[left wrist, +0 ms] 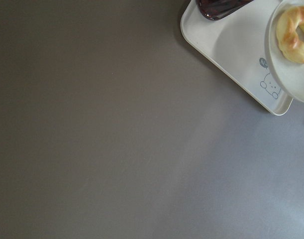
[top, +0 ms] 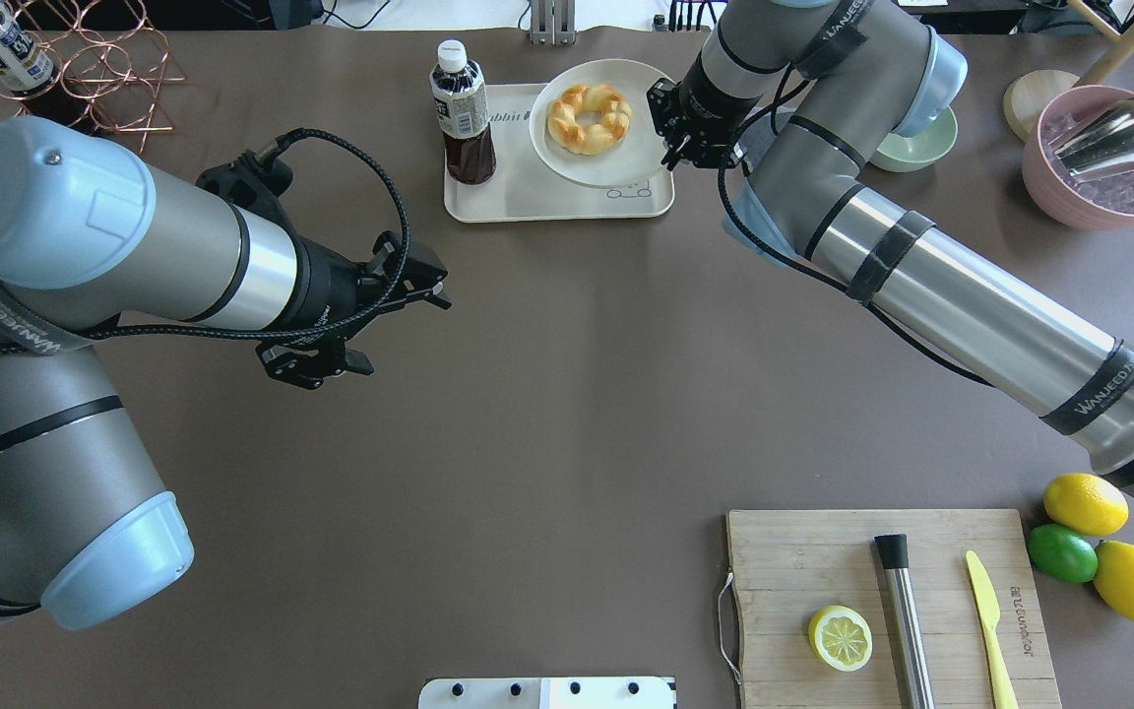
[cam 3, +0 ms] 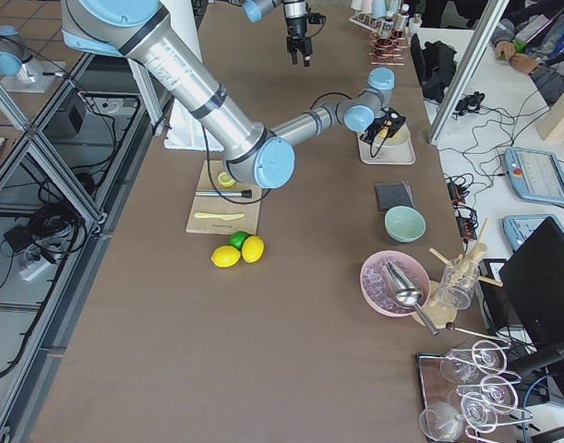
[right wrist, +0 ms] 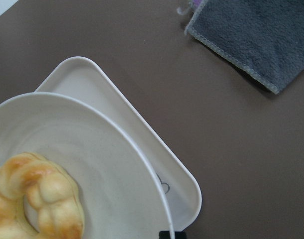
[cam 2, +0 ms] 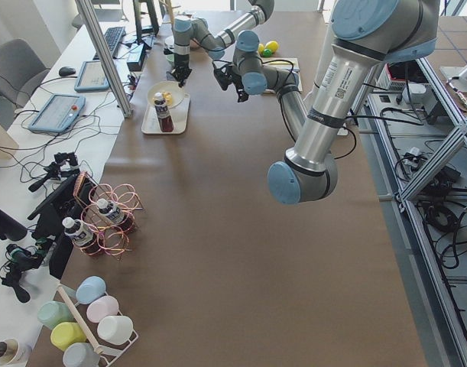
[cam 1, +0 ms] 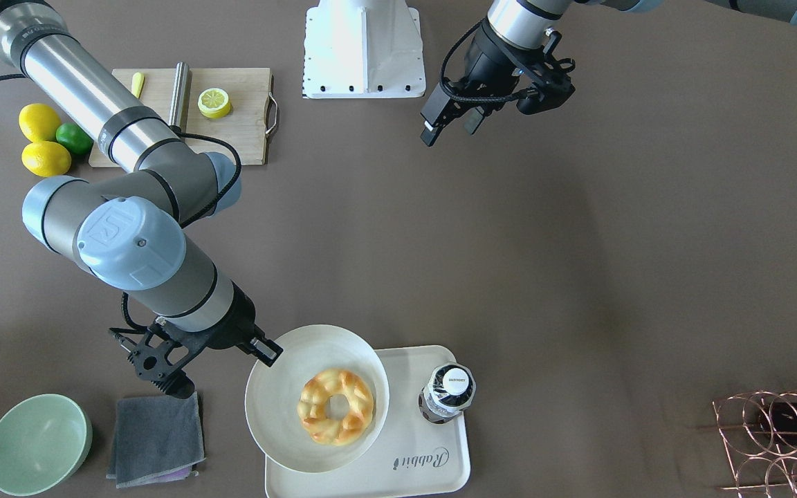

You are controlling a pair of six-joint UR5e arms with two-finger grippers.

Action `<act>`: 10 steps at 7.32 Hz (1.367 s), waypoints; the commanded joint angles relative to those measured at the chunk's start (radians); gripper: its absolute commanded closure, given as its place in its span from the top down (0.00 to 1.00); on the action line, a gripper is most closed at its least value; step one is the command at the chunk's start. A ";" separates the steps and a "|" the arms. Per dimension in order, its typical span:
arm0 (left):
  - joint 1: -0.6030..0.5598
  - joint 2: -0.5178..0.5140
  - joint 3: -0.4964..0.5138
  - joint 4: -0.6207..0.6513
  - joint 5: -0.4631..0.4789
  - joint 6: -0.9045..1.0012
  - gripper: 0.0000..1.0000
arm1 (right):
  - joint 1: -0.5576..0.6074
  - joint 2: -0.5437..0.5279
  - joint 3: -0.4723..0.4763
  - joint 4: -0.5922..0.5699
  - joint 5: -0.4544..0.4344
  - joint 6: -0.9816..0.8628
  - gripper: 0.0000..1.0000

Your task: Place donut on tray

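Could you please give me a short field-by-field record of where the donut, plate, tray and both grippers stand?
donut: on the plate, not directly on the tray
plate: over the tray, overhanging one edge; resting or lifted, cannot tell
tray: on the table, also holds an upright bottle
right gripper: at the plate's rim, seemingly pinching it
left gripper: open, over bare table, far from tray

tray (cam 1: 433,443): about half hidden under the plate (cam 1: 274,408)
rabbit drawing (left wrist: 269,85): partly covered by the plate rim
donut (right wrist: 37,199): cut off by the right wrist view's left and bottom edges
bottle (left wrist: 219,6): only its base shows in the left wrist view
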 commanded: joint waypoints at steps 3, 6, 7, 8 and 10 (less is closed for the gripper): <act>-0.006 -0.004 -0.002 0.004 -0.001 0.000 0.97 | -0.060 0.059 -0.132 0.105 -0.067 0.134 0.00; -0.004 -0.003 0.001 0.010 -0.001 0.005 0.98 | -0.068 0.065 -0.145 0.120 -0.069 0.170 0.00; -0.004 -0.003 -0.001 0.012 -0.001 0.005 0.98 | -0.066 0.065 -0.143 0.120 -0.069 0.171 0.00; -0.004 -0.003 -0.001 0.010 -0.001 0.005 0.98 | -0.057 0.065 -0.143 0.117 -0.069 0.170 0.98; -0.004 -0.004 0.004 0.028 -0.001 0.005 0.98 | -0.042 0.063 -0.111 0.112 -0.057 0.101 1.00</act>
